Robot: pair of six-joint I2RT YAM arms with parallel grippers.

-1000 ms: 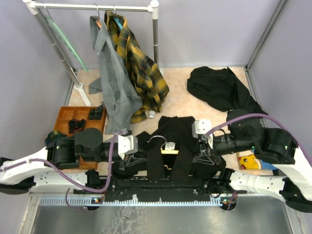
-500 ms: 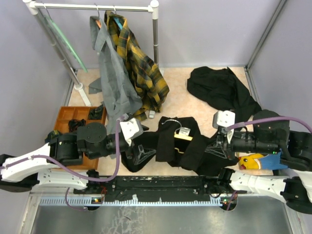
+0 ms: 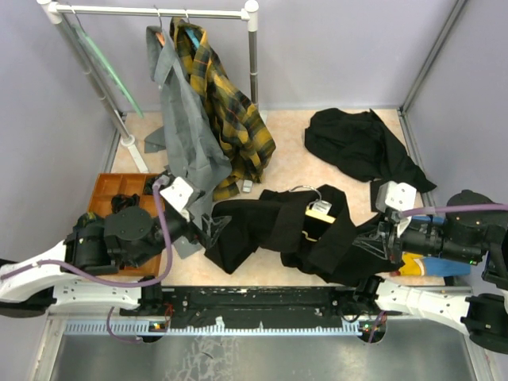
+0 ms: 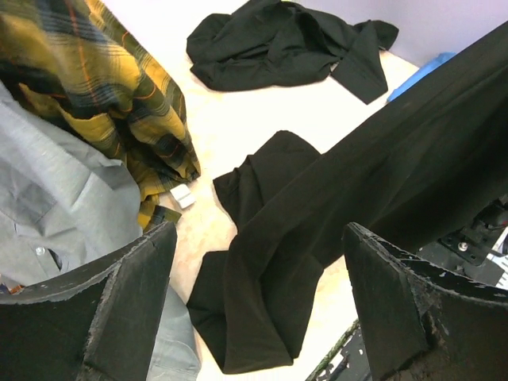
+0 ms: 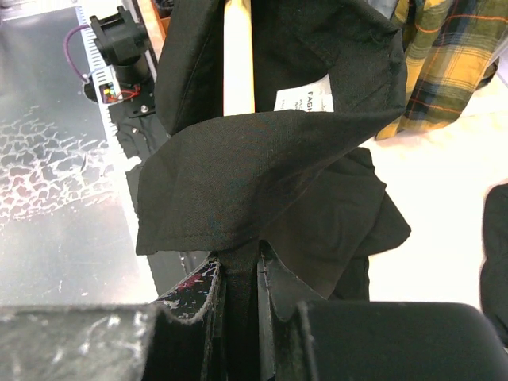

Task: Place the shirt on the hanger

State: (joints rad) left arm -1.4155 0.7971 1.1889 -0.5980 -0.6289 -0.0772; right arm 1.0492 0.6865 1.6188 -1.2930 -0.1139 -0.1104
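The black shirt hangs stretched above the near floor, its collar draped over the yellow hanger. The hanger's silver hook pokes out behind. My right gripper is shut on the shirt's right edge. In the right wrist view the gripper pinches a fold of the shirt, with the hanger bar and a white label above it. My left gripper stands open just left of the shirt's loose end. In the left wrist view the gripper has its jaws wide apart, and the shirt hangs in the air beyond them, untouched.
A rack at the back holds a grey shirt, a plaid shirt and a pale green hanger. Another black garment lies at the back right. An orange tray sits on the left, and a blue-and-yellow toy is under the right arm.
The left gripper opened, let go of the shirt and drew back to the left. The right gripper pulled its end to the right, stretching the shirt and dragging the hanger along.
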